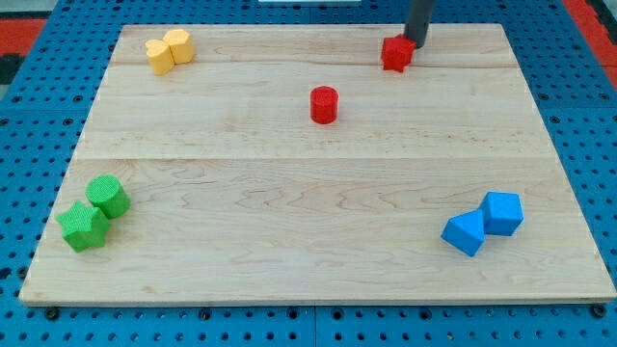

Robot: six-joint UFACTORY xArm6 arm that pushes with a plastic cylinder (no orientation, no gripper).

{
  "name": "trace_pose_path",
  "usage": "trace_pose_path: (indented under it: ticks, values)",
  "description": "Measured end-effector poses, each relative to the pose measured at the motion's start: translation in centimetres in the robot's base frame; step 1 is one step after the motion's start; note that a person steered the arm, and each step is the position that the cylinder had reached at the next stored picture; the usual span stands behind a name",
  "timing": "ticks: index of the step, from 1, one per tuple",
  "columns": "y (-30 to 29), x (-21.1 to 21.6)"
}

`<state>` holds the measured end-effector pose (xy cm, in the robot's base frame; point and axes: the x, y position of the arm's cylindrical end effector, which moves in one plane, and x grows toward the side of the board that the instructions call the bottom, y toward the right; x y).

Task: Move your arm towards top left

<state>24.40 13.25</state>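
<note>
My tip (pixel 416 43) is the lower end of a dark rod that comes down from the view's top right. It stands right beside a red block (pixel 395 53), at that block's upper right, touching or almost touching it. A red cylinder (pixel 324 104) sits lower and to the left, near the board's upper middle. Two yellow blocks (pixel 169 50) lie together in the top left corner of the board, far to the left of my tip.
A green cylinder (pixel 108 196) and a green star-shaped block (pixel 84 226) sit together at the bottom left. Two blue blocks (pixel 484 222) sit together at the bottom right. The wooden board (pixel 308 280) rests on a blue perforated surface.
</note>
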Motion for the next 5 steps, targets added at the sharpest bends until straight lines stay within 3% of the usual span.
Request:
trace_pose_path:
  ticks: [1,2,3,4,5]
  values:
    - [-2.5,2.7]
    - [-0.3,1.3]
    - [-2.5,-3.5]
    - [-10.2,-5.1]
    - [-13.0,-4.9]
